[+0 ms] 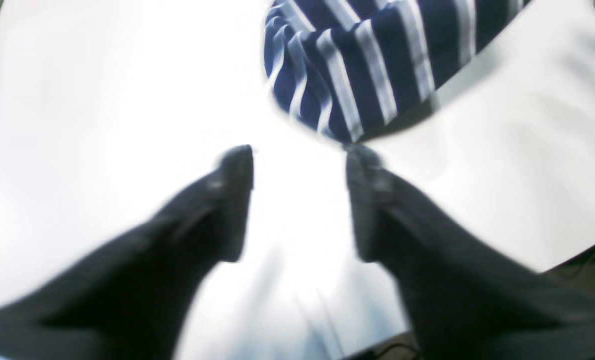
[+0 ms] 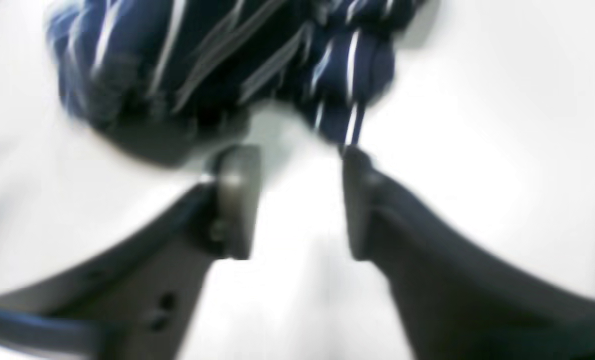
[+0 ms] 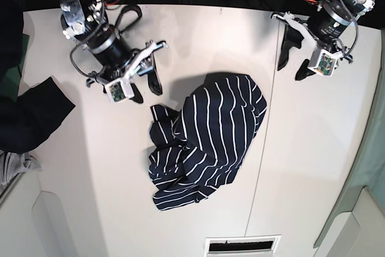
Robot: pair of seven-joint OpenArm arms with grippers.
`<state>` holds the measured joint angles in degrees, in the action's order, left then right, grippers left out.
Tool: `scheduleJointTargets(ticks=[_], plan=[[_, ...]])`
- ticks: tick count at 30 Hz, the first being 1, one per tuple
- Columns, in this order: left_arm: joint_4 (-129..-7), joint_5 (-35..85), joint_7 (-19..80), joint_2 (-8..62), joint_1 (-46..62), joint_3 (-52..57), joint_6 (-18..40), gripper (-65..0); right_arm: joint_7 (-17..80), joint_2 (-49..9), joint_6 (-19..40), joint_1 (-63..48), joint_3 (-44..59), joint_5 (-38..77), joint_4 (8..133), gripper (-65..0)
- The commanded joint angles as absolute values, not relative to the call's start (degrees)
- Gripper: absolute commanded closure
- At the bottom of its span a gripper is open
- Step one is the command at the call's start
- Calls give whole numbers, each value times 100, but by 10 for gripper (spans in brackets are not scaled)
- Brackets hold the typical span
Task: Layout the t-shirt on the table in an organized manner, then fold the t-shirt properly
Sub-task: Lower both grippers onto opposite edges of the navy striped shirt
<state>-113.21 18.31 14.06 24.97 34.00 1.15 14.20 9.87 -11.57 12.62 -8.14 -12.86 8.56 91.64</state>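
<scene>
The left gripper (image 1: 300,152), a pair of dark tapering fingers, stands with its jaws partly open and nothing between them; only bare white tabletop shows through the gap, and the fingertips hang high above the table, clear of the fabric. The right gripper (image 2: 297,155), the same dark build with a grey pad on one finger (image 2: 235,195), is likewise parted and holds nothing, its tips hanging just short of the cloth's edge. In the base view the left gripper (image 3: 296,69) is near the table's far corner on that view's right, apart from the shirt, while the right gripper (image 3: 146,90) hangs close above the garment's upper corner. The dark navy short-sleeved t-shirt with thin white stripes (image 3: 204,142) lies crumpled in a loose heap near the middle of the large flat white table (image 3: 301,167), one sleeve bunched and folded over itself.
</scene>
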Motion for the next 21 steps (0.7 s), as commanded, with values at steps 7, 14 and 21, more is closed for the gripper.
scheduleJointTargets(ticks=[7,14,21], plan=[[-10374,1310,1310,2423,2099,-871,1155,-378,913,-624,1125,591,-1271,814,7284,-356],[-9290,1105,1308,1933,972,-1573,1153,-379,878,-370,1052,1310,-1271,770,6217,-356],[-8519,1103,1293,1466,255,-1623,550,-345,878,12,1227,1765,-1273,449,5214,-346]])
